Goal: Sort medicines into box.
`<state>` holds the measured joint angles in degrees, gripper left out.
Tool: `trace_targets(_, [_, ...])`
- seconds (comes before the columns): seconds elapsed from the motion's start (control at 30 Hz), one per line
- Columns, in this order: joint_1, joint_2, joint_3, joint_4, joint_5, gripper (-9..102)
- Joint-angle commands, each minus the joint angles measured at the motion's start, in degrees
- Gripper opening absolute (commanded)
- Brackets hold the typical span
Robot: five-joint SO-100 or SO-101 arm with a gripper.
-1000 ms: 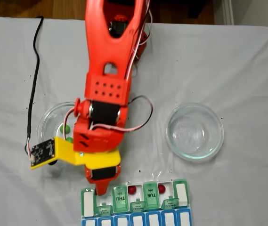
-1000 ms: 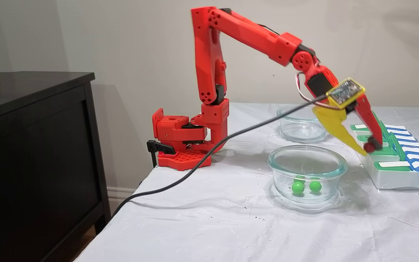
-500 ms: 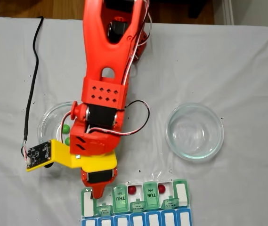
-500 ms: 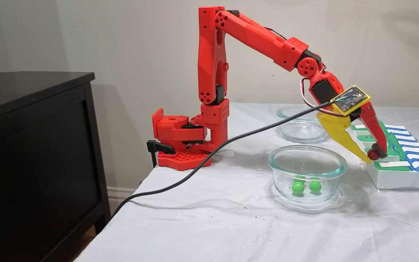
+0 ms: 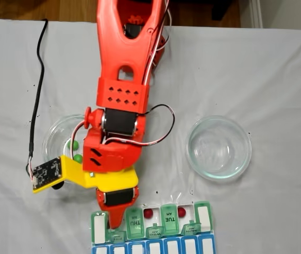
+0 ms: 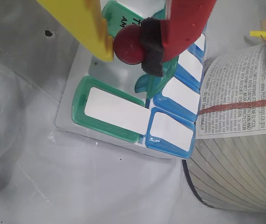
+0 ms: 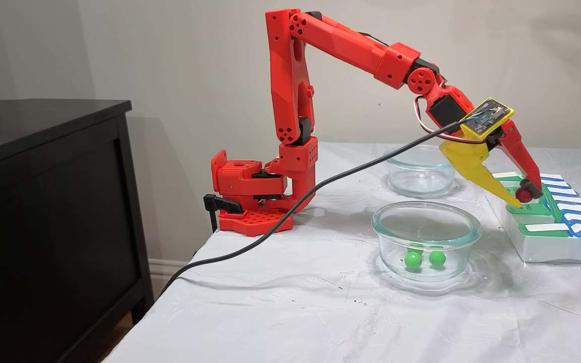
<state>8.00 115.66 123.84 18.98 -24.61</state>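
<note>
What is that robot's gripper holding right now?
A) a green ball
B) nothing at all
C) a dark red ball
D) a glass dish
C: in the wrist view a dark red ball sits pinched in the gripper between the yellow finger and the red finger's black pad, above the pill box; the green balls lie in the near glass dish.

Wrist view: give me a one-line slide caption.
Gripper pinches a dark red pill just above the pill organizer, beside a printed container.
</note>
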Motion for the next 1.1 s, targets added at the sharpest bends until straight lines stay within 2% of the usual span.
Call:
trace_targets(0.0, [-0.53, -0.26, -3.96, -1.93, -0.44, 0])
trace_targets(0.7, [-1.23, -3.52, -3.60, -6.15, -1.67, 0])
trace_targets(0.87, [-0.97, -2.46, -3.08, -4.75, -1.58, 15])
trace_targets(1.07, [-0.97, -3.60, -3.43, -3.52, -1.49, 24])
